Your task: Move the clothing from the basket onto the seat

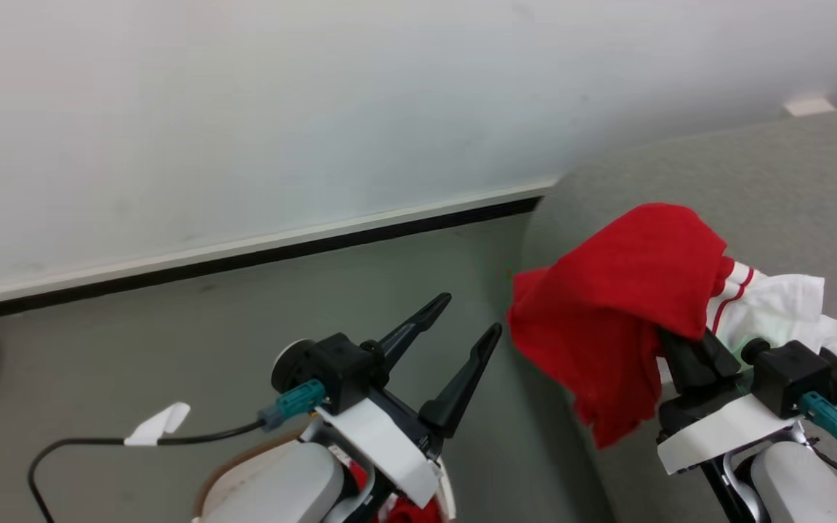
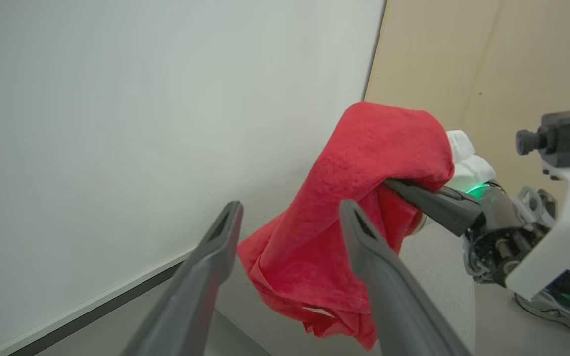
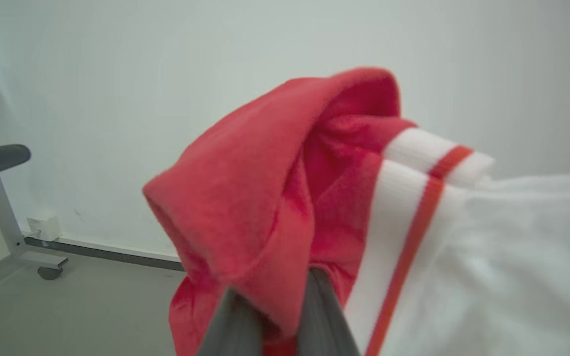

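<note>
Bare lab room: white wall (image 1: 244, 109), grey floor (image 1: 171, 349), wheeled frame (image 3: 13, 242), grey seat (image 1: 753, 181).

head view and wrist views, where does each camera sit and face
head view: on the head, facing down at floor, wall, the seat; shows open left gripper, right gripper shut on the clothing.
left wrist view: on the left wrist, facing the wall and clothing; shows its own spread fingers.
right wrist view: on the right wrist, facing the clothing close up; shows its own fingers.
shared: head and left wrist views both show the right gripper.
</note>
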Controlling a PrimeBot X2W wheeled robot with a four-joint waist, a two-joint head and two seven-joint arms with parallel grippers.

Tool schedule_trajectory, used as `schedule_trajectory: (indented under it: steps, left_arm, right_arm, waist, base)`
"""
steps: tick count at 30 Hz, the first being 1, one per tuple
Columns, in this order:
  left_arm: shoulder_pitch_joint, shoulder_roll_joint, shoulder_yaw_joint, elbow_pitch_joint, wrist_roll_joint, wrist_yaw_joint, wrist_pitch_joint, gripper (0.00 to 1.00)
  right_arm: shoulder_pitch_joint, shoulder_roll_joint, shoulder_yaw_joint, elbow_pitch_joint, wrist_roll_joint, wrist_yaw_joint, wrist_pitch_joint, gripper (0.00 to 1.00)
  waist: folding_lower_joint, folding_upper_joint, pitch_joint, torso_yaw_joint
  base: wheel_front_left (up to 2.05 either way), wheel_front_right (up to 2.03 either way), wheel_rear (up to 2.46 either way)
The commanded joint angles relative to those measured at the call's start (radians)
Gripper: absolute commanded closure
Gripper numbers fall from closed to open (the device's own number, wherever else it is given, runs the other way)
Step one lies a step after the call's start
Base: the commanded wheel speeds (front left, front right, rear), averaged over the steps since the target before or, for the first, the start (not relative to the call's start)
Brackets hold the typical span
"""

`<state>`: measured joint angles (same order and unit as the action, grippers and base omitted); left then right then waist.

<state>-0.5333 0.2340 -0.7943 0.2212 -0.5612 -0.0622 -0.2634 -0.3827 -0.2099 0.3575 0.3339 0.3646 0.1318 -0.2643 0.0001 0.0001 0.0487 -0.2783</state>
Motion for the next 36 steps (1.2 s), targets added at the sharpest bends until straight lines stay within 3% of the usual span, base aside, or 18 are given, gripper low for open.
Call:
schedule_trajectory:
  steps: [1, 9, 19, 23, 27, 36]
  left_arm:
    - [0.015, 0.004, 0.004, -0.001, 0.012, -0.006, -0.001, 0.0]
    - [0.035, -0.01, 0.036, 0.011, 0.063, -0.023, -0.001, 0.0]
    - [0.039, -0.025, 0.05, 0.026, 0.1, -0.045, -0.001, 0.0]
    - [0.015, -0.007, 0.043, 0.021, 0.109, -0.051, -0.001, 0.0]
    - [-0.019, 0.022, 0.034, 0.005, 0.116, -0.059, 0.008, 0.0]
    - [-0.08, 0.121, 0.031, -0.07, 0.134, -0.063, 0.05, 0.0]
  right_arm:
    - [0.012, -0.005, -0.008, -0.015, -0.006, -0.002, 0.0, 1.0]
    - [0.043, -0.003, -0.024, -0.066, -0.011, -0.002, 0.0, 1.0]
    - [0.008, -0.024, -0.035, -0.088, -0.011, -0.002, 0.0, 1.0]
    - [-0.068, -0.076, -0.035, -0.085, -0.015, -0.002, 0.0, 1.0]
    - [-0.177, -0.169, -0.031, -0.061, 0.009, -0.002, 0.005, 1.0]
    - [-0.412, -0.33, -0.132, 0.056, 0.069, -0.002, 0.018, 1.0]
  waist:
    - [-0.0001, -0.0001, 0.021, -0.073]
    - [-0.0001, -0.0001, 0.034, -0.166]
    - [-0.0001, -0.0001, 0.06, -0.171]
    - [-0.0001, -0.0001, 0.115, -0.147]
    - [-0.0001, -0.0001, 0.204, -0.108]
    - [-0.0001, -0.0001, 0.425, -0.034]
  base:
    - [0.0, 0.0, 0.0]
    - [0.0, 0.0, 0.0]
    - [0.0, 0.0, 0.0]
    - [0.0, 0.0, 0.0]
    - [0.0, 0.0, 0.0]
    - [0.0, 0.0, 0.0]
